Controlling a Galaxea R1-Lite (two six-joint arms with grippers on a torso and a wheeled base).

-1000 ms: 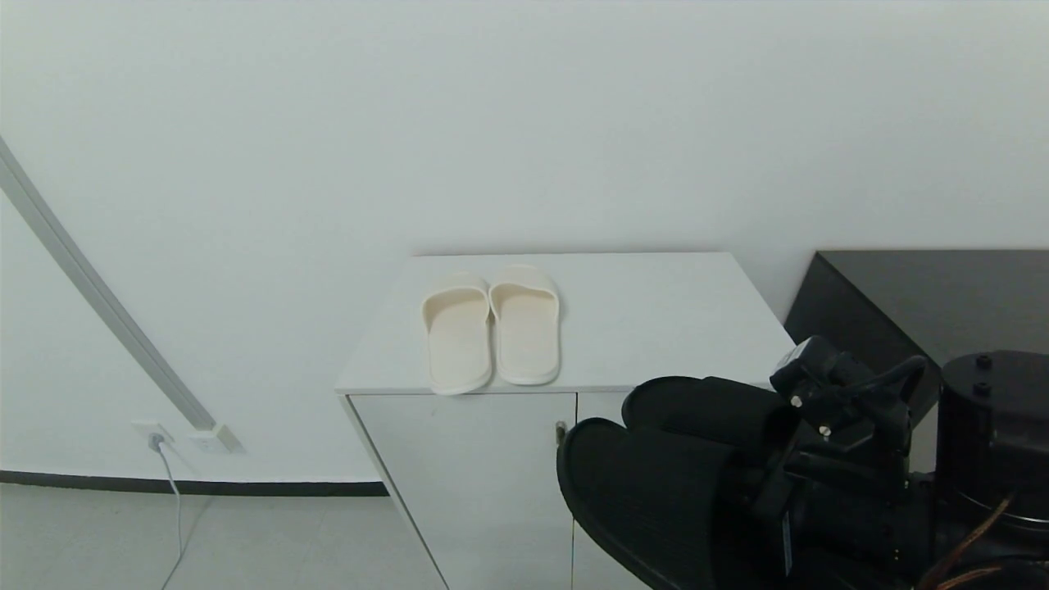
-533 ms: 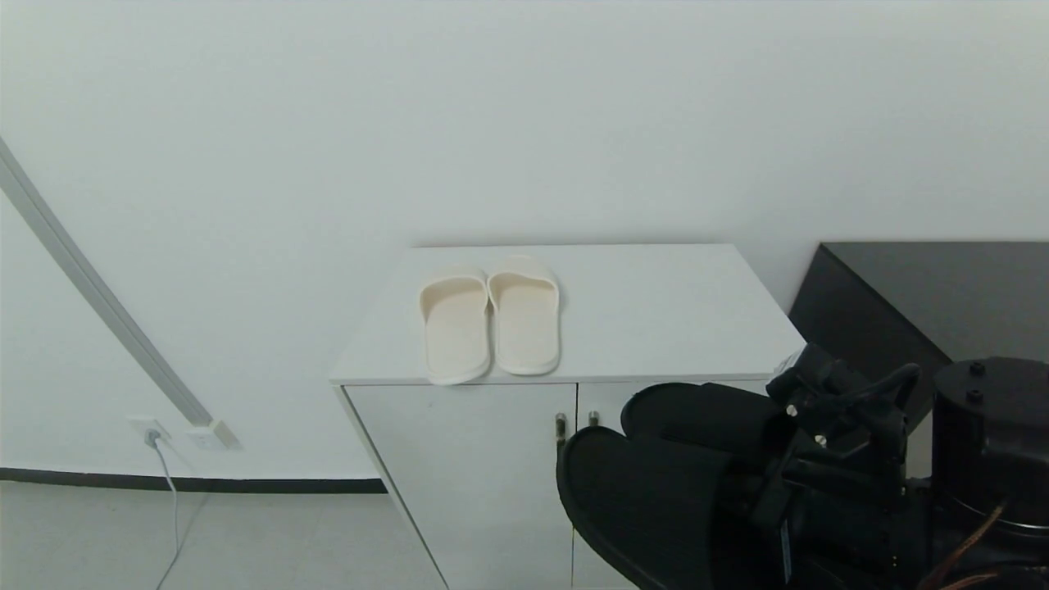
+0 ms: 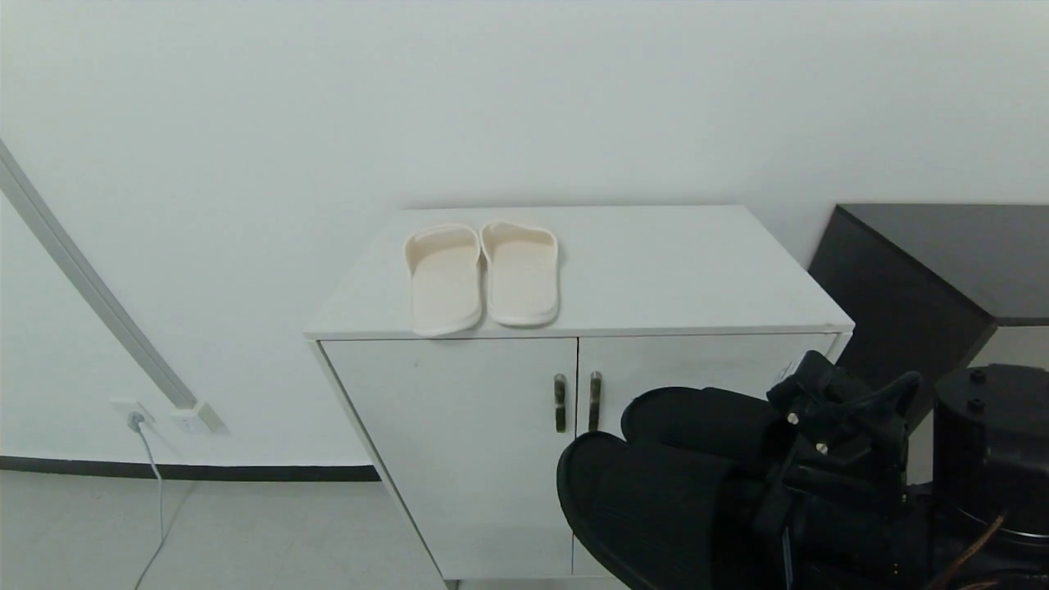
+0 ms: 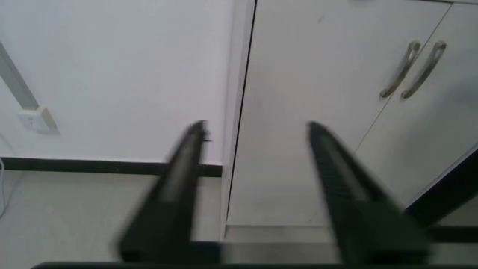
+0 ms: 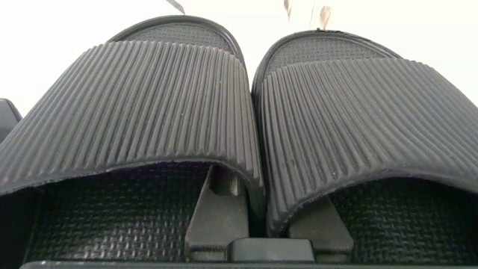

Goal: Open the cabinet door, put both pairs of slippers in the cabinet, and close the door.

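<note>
A white cabinet (image 3: 672, 270) stands against the wall with both doors shut. Two dark handles (image 3: 577, 401) meet at its middle. A cream pair of slippers (image 3: 483, 274) lies side by side on the left part of its top. My right gripper (image 3: 774, 483) is low at the right, in front of the right door. It is shut on the black pair of slippers (image 3: 656, 483), its fingers (image 5: 216, 217) pinching the inner sides together under the ribbed straps (image 5: 321, 119). My left gripper (image 4: 255, 128) is open, before the cabinet's lower left corner (image 4: 239, 149), with the handles (image 4: 412, 69) off to one side.
A dark piece of furniture (image 3: 942, 262) stands right of the cabinet. On the wall at the left a grey conduit (image 3: 82, 279) slants down to a socket (image 3: 135, 416) with a cable hanging to the floor (image 3: 205, 533). Open floor lies left of the cabinet.
The whole head picture has shifted, so the camera has moved: the cabinet's top sits higher in view and more of its front shows, with both handles. The black slippers keep their place.
</note>
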